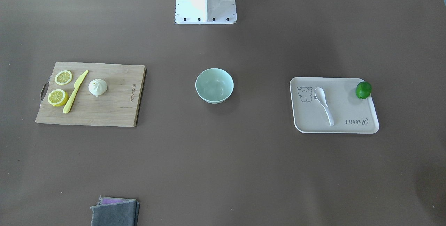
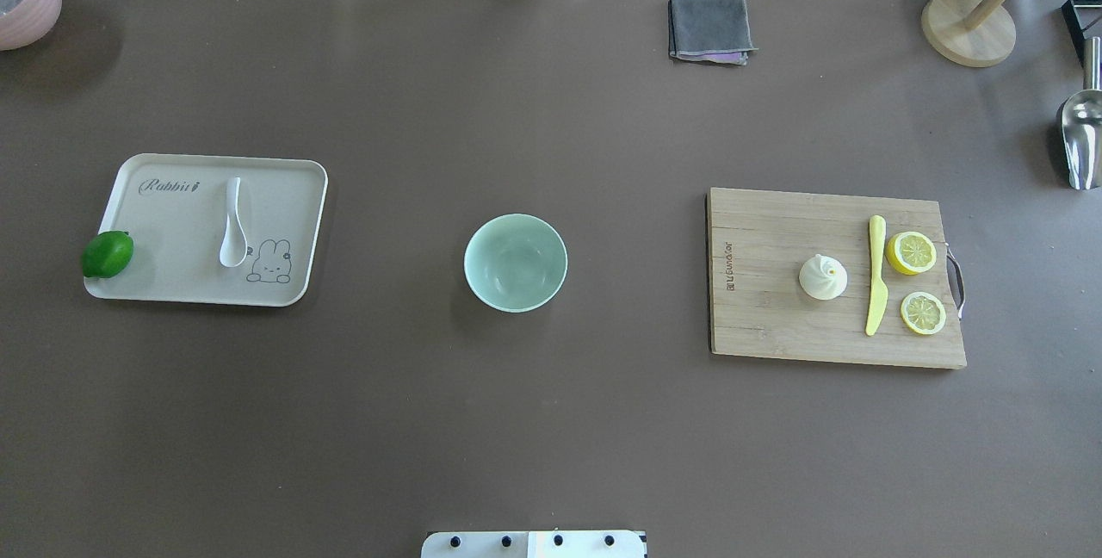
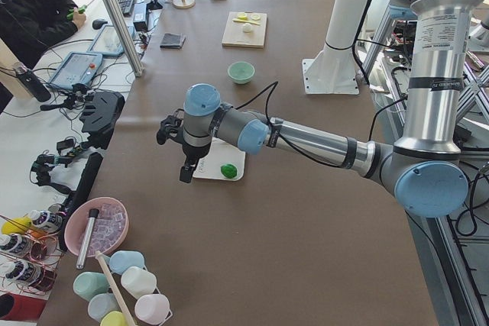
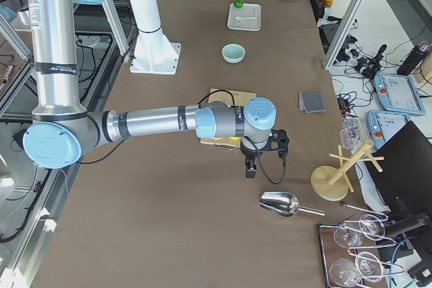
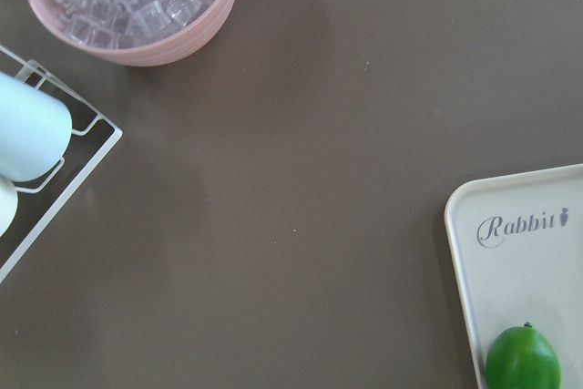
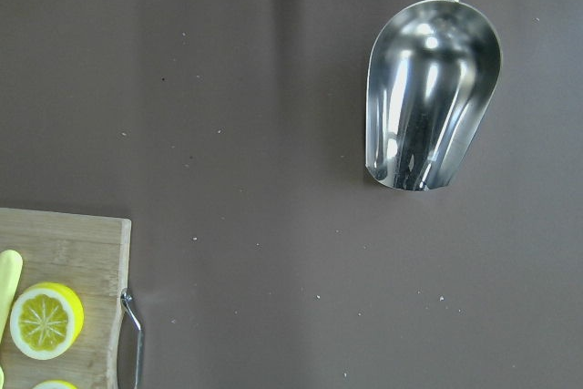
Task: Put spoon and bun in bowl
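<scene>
The spoon (image 2: 232, 222) lay on the rabbit tray (image 2: 293, 188) and the bun (image 2: 823, 276) on the cutting board (image 2: 758, 317), with the mint-green bowl (image 2: 515, 263) between them. The spoon looked glossy and probably slippery, so it was best pinched across its thick handle. The bun seemed soft and would need a gentle hold on its sides. Both arms reached outward, pointing down: the left gripper (image 3: 186, 175) beyond the tray, the right gripper (image 4: 250, 166) past the board. I could not tell whether either claw was open.

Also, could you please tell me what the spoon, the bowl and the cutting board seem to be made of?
The spoon: glossy white, likely ceramic or melamine. The bowl: smooth pale mint-green, soft sheen, plastic or glazed ceramic. The cutting board: matte bamboo or wood, visible strip grain.
</scene>
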Available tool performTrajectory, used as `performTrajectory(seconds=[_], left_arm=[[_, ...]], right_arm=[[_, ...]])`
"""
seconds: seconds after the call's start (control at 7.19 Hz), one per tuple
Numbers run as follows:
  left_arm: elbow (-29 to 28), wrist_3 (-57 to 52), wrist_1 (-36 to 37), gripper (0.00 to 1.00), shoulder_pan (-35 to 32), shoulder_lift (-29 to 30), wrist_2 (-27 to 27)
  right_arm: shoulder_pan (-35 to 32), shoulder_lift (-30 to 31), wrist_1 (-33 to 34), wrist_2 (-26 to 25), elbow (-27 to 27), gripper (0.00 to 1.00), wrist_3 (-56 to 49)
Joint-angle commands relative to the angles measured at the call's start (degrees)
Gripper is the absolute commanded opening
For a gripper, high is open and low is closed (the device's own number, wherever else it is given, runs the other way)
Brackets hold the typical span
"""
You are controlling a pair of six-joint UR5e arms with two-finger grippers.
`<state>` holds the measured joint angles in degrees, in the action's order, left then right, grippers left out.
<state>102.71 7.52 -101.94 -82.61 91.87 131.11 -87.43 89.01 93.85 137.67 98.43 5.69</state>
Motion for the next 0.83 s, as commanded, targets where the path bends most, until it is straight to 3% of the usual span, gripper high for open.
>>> performTrajectory(seconds=[0.0, 0.28, 0.42, 0.7], left_arm=[[-0.4, 10.1, -8.2, 0.98, 4.9, 2.2, -0.2], [-2.2, 23.7, -8.5, 0.98, 11.8, 6.0, -1.9], [-1.5, 31.4, -8.9, 0.98, 14.9, 7.2, -5.9], [-1.6, 36.8, -9.7, 0.98, 23.6, 8.6, -16.8]], right_arm=[[0.2, -0.6, 0.0, 0.2, 0.7, 1.0, 0.3], [1.5, -1.6, 0.0, -0.5, -0.2, 1.0, 0.8], [1.5, -1.6, 0.0, -0.4, -0.1, 1.0, 0.8], [2.6, -2.0, -0.1, 0.2, 0.2, 1.0, 1.1]])
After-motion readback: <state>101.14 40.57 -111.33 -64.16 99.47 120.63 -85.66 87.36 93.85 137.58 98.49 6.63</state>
